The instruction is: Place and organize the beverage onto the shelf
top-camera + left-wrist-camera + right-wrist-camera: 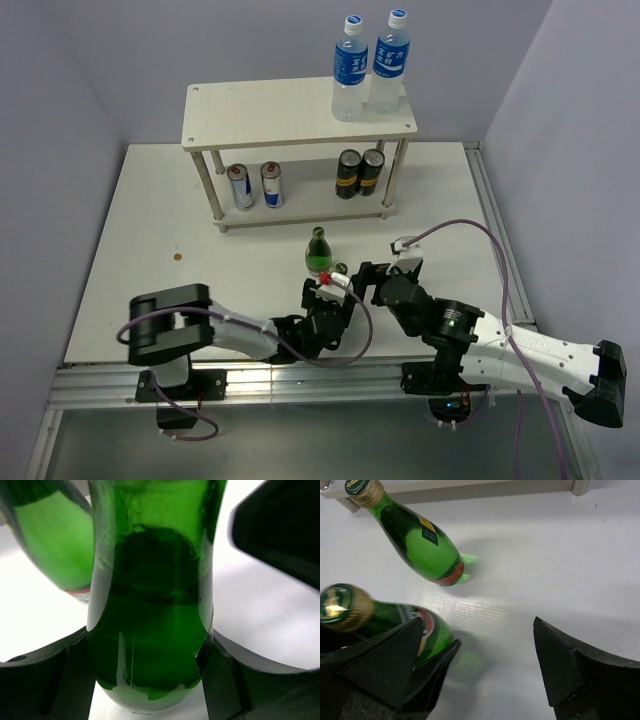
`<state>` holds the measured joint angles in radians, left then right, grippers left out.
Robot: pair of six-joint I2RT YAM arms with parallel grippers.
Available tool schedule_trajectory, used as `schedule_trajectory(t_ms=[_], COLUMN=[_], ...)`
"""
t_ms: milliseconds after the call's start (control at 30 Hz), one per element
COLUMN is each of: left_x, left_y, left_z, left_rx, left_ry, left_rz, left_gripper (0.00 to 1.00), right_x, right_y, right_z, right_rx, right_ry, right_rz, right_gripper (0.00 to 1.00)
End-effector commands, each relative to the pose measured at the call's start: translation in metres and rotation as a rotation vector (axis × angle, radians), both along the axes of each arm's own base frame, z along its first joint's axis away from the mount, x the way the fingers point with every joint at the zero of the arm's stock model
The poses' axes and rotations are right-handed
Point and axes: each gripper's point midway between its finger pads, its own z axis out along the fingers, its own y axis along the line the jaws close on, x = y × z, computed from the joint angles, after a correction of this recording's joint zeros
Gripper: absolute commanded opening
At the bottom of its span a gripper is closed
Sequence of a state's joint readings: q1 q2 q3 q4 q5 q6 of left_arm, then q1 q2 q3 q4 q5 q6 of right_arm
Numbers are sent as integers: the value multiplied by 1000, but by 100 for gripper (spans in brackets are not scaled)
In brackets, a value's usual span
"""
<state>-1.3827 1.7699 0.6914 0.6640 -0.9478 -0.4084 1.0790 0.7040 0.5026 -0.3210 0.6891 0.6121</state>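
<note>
Left fingers (47, 677): clamped on a green bottle (150, 630).
Right fingers (570, 675): spread wide, empty, beside that bottle.
Second green bottle (422, 545): upright on the tabletop (150, 230), before the shelf (270, 115).
Shelf load: cans (243, 187) below, water bottles (350, 70) above.

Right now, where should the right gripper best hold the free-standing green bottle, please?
Grip the free-standing green bottle around its wide belly, level from the right: it stands upright, its neck tapers, and the left gripper and held bottle crowd its near side.

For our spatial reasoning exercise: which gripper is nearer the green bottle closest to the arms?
Left. The left gripper is clamped around that bottle; the right gripper hangs open just beside it, to its right.
</note>
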Motion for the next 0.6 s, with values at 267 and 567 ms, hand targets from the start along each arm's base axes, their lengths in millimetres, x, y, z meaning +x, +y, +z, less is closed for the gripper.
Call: schedule_trajectory(t_ms=[267, 567], left_x=[19, 119], left_y=[64, 167], left_z=[169, 290], left_rx=[-168, -242], left_ry=[-64, -218], left_rz=[116, 310], left_gripper=[0, 0], right_x=[9, 10], right_y=[5, 10], right_z=[28, 34], right_rx=[76, 107], right_ry=[-64, -75], right_rz=[-23, -14], right_gripper=[98, 98])
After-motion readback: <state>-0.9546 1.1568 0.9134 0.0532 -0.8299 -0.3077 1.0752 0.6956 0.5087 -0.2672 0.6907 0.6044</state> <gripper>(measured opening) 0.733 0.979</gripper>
